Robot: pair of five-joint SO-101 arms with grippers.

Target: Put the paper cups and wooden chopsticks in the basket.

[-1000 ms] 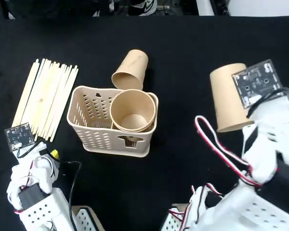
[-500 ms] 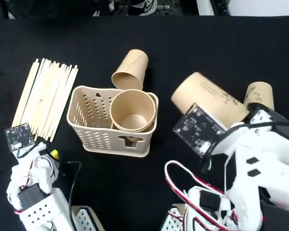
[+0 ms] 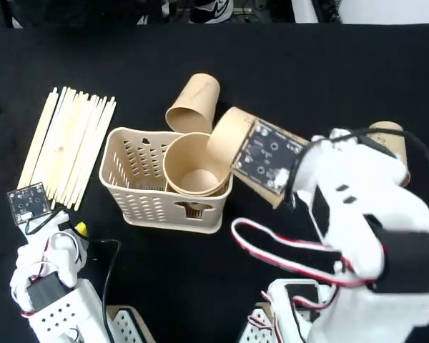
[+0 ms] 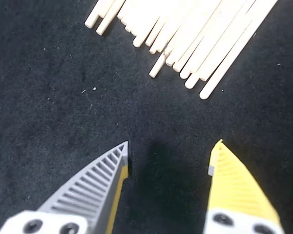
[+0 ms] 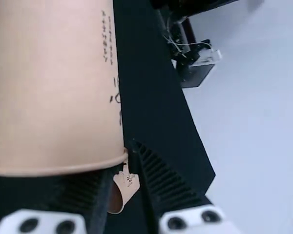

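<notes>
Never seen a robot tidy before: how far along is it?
Done: stacked paper cups stand in the basket. In hand: the right gripper holds another cup, tilted by the basket's rim. Left: a cup lying behind the basket, a cup at the right, and the wooden chopsticks, by the open left gripper.

Overhead camera, two close wrist cameras
</notes>
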